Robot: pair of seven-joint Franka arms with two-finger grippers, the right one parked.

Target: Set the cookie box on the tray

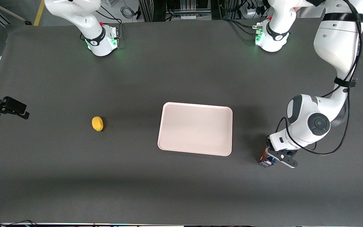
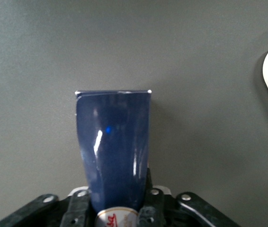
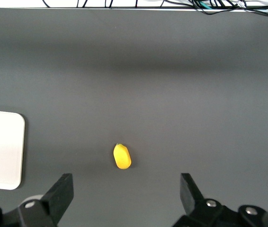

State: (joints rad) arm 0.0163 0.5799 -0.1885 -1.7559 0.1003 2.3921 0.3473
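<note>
The gripper is closed on the cookie box, which hangs over the table beside the tray toward the working arm's end; the glossy thin carton looks light and crushable, so a gentle grip across its narrow sides seems best.

cookie box: glossy dark navy, white patch with red lettering at one end
tray: pale pinkish-white, plain
lump: yellow
surface: dark grey, matte
end effector: black fingers, white body
</note>
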